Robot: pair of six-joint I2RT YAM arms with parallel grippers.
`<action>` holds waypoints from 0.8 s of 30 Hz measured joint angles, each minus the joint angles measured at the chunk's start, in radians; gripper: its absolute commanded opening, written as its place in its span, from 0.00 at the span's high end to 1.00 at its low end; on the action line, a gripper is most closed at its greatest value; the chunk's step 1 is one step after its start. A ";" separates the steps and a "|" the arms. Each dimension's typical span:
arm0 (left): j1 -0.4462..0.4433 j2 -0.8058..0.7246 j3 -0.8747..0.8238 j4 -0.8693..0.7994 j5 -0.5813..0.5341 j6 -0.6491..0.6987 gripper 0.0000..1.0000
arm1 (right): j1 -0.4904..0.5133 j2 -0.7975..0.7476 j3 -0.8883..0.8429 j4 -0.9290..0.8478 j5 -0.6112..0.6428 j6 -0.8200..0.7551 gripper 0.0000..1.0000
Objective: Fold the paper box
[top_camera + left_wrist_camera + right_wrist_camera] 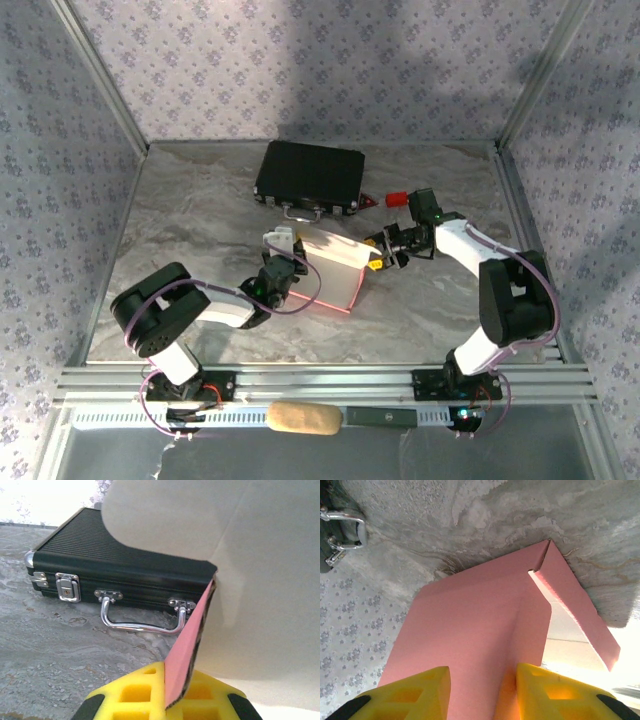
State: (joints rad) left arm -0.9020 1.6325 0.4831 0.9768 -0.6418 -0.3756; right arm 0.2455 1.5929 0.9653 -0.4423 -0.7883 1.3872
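A partly folded box [335,268] is seen at the middle of the table [190,220], with a pale panel uppermost and a pink edge nearest. The left gripper [281,268] is placed at its left edge and the right gripper [379,256] at its right. A black case [310,176] is noted behind, with a red block [396,198] just beside its right end.
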 measured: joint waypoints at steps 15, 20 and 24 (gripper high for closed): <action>0.000 0.003 0.000 0.017 -0.018 -0.005 1.00 | 0.052 -0.028 0.000 0.002 0.053 0.080 0.49; 0.003 0.022 0.000 0.021 -0.026 -0.015 1.00 | 0.062 -0.024 -0.002 0.007 0.068 0.121 0.61; 0.006 0.027 0.000 0.023 -0.045 -0.024 1.00 | 0.067 -0.007 -0.002 0.036 0.076 0.187 0.68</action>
State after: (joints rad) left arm -0.8955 1.6592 0.4831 0.9993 -0.6872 -0.3992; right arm 0.3126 1.5860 0.9630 -0.4065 -0.7120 1.5742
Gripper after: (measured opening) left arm 0.046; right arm 0.354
